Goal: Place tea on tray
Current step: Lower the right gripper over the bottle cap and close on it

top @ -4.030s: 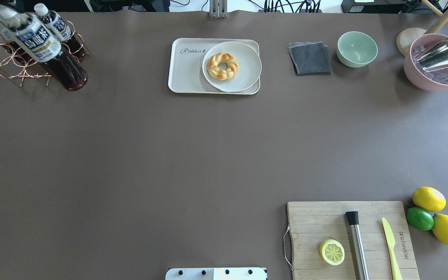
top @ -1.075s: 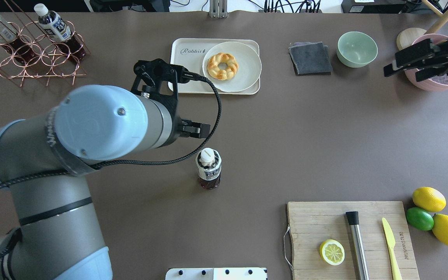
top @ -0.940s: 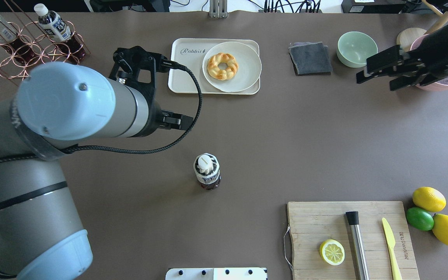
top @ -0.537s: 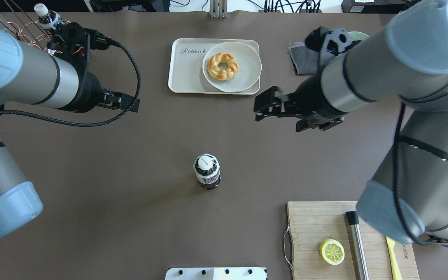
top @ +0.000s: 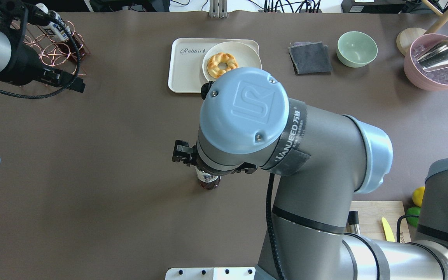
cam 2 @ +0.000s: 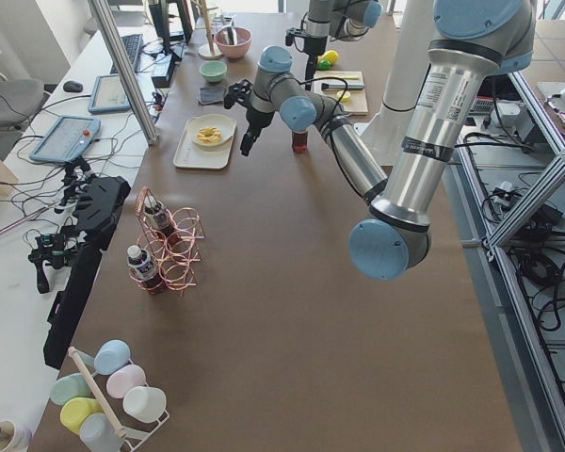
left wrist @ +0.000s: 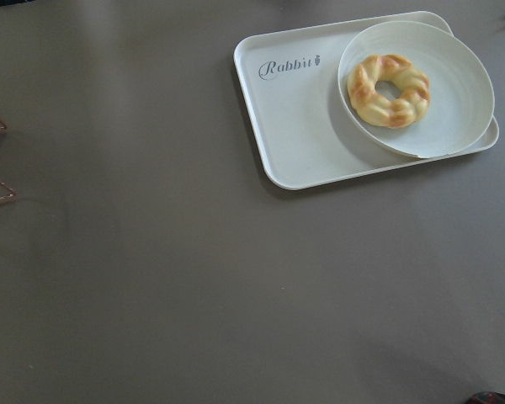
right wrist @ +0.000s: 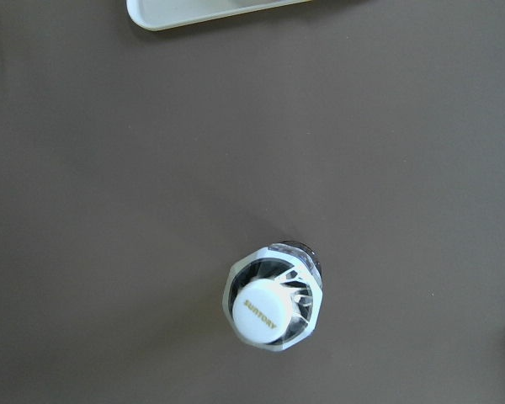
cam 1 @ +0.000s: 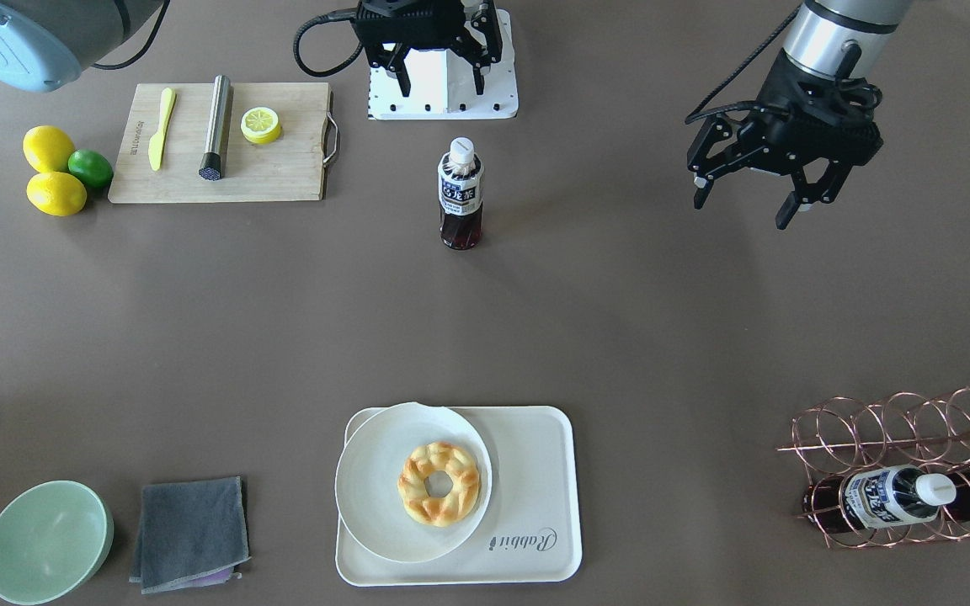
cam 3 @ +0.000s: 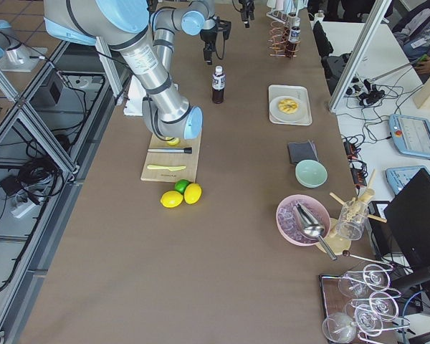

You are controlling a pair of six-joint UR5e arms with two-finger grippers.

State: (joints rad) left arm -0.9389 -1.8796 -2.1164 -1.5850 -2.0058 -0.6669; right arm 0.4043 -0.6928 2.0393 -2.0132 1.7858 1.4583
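The tea point(cam 1: 461, 194) stands upright on the table, near the robot's side and free of both grippers. My right gripper point(cam 1: 441, 84) is open and hangs above it; the right wrist view looks straight down on its white cap point(right wrist: 265, 313). In the overhead view my right arm hides all but the tea's base point(top: 208, 183). My left gripper point(cam 1: 739, 212) is open and empty, well off to the tea's side. The cream tray point(cam 1: 527, 471) marked "Rabbit" lies at the table's far side and also shows in the left wrist view point(left wrist: 295, 126).
A white plate point(cam 1: 375, 488) with a doughnut point(cam 1: 439, 483) covers half of the tray. A copper wire rack point(cam 1: 898, 421) holds more bottles. A cutting board point(cam 1: 283, 177), lemons and a lime point(cam 1: 91, 167), a green bowl point(cam 1: 47, 539), a grey cloth point(cam 1: 190, 526) and a pink bowl point(top: 438, 83) stand around.
My right arm has swung in from beside the tray to above the tea. My left arm has drawn back further towards the wire rack. The tea has come from the wire rack to the table.
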